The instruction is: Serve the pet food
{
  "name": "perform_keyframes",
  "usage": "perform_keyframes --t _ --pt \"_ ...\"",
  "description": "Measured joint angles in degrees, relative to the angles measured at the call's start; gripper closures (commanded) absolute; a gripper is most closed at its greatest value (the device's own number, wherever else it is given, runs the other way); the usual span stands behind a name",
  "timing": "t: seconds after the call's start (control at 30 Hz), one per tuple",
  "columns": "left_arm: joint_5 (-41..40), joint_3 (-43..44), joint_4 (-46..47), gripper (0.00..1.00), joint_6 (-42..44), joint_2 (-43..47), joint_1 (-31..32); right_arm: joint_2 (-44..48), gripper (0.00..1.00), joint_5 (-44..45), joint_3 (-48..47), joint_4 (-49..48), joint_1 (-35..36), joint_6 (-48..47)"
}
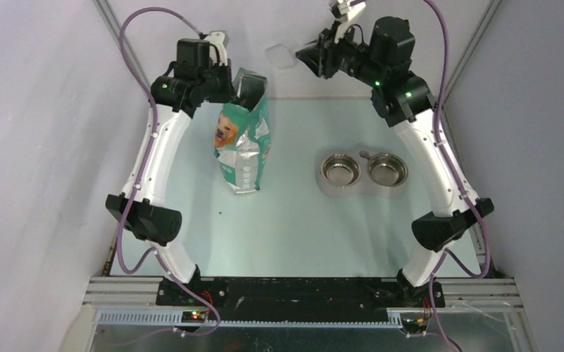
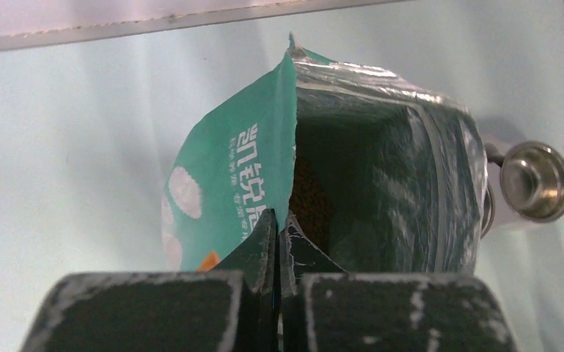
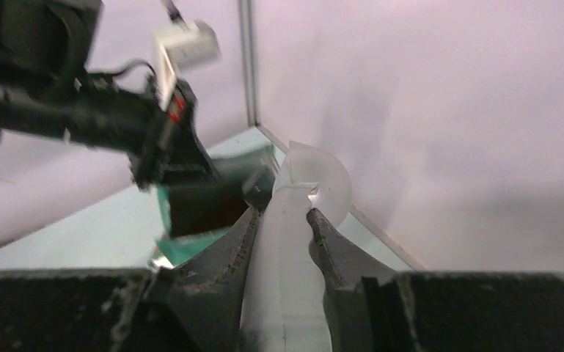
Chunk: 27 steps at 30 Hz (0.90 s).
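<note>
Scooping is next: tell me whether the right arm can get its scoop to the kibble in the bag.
Probably yes. The left fingers pinch the bag at its rim, the mouth gapes, and nothing lies between it and the scoop in the right fingers. The kibble sits low, so it may be tight.

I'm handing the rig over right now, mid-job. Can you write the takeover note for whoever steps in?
Left gripper: shut on the rim of the teal bag, which stands upright with its mouth open.
Right gripper: shut on the handle of the clear scoop, held in the air; it looks empty.
Pet food: visible inside the bag.
Steel bowls: both empty, to the right of the bag.
Done: bag open, scoop in hand.
Left: scoop kibble and fill the bowls.
</note>
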State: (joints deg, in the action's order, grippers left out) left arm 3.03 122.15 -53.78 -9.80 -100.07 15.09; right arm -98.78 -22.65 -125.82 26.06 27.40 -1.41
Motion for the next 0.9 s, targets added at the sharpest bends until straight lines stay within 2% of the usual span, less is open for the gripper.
perform_keyframes --t 0.1,0.27,0.67,0.9 --pt "0.4 0.0 0.3 1.0 1.3 0.0 2.5 -3.4 1.0 -1.2 -4.2 -2.0 1.6 2.6" --pt "0.4 0.0 1.2 1.0 2.3 0.0 5.8 -5.3 1.0 -2.8 -4.4 -1.3 2.6 4.5" --pt "4.8 -1.4 4.4 1.0 3.9 0.5 8.5 -3.4 1.0 -3.0 4.2 11.0 2.9 -1.8" --pt "5.1 -2.5 6.7 0.97 7.4 0.8 12.3 -3.4 1.0 -3.0 3.5 19.3 3.5 -4.7"
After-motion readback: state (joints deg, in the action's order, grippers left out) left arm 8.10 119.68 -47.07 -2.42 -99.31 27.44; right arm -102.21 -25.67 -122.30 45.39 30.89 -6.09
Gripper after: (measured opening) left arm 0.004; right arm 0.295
